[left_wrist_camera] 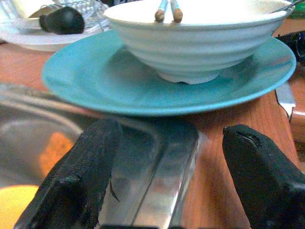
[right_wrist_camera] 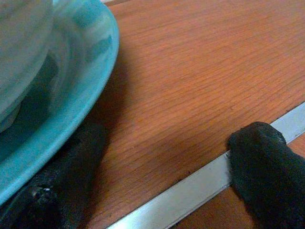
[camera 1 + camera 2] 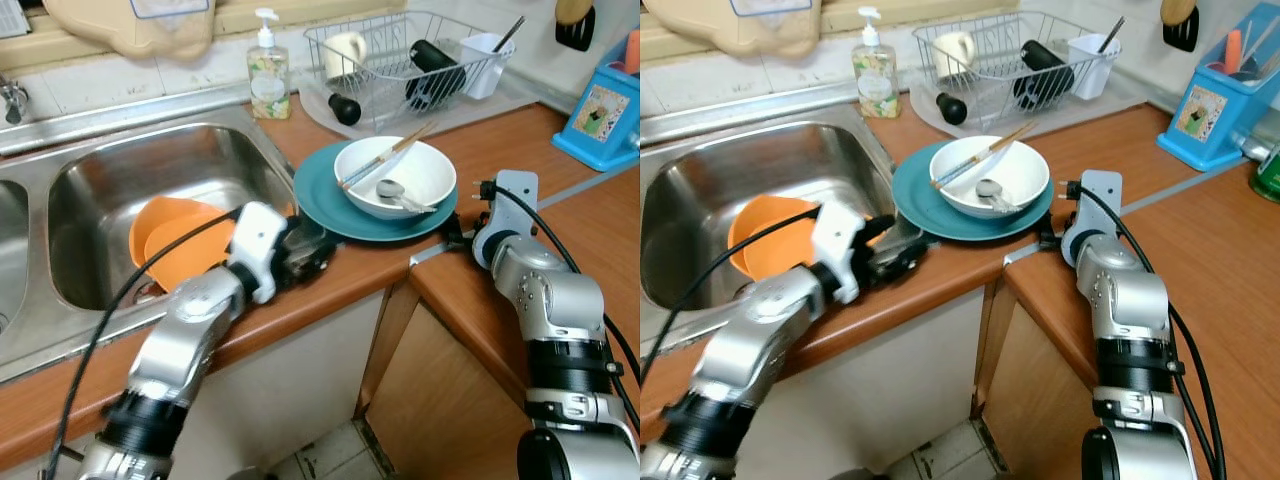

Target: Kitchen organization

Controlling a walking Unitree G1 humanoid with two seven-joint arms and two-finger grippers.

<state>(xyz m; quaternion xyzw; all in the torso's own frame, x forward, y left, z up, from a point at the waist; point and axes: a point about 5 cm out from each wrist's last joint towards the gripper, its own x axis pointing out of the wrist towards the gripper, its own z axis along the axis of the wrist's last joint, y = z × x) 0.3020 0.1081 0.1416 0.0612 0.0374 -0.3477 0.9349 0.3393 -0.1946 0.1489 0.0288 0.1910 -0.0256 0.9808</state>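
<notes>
Soap bottle (image 3: pixel 268 68) (label unreadable).

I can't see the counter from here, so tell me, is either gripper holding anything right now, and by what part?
Nothing is held. The left gripper is open at the near rim of the teal plate; the right gripper is open, one finger under the plate's opposite rim.

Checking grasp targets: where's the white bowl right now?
In the left eye view the white bowl sits on the teal plate on the counter, just right of the sink, between the left claw and right claw.
</notes>
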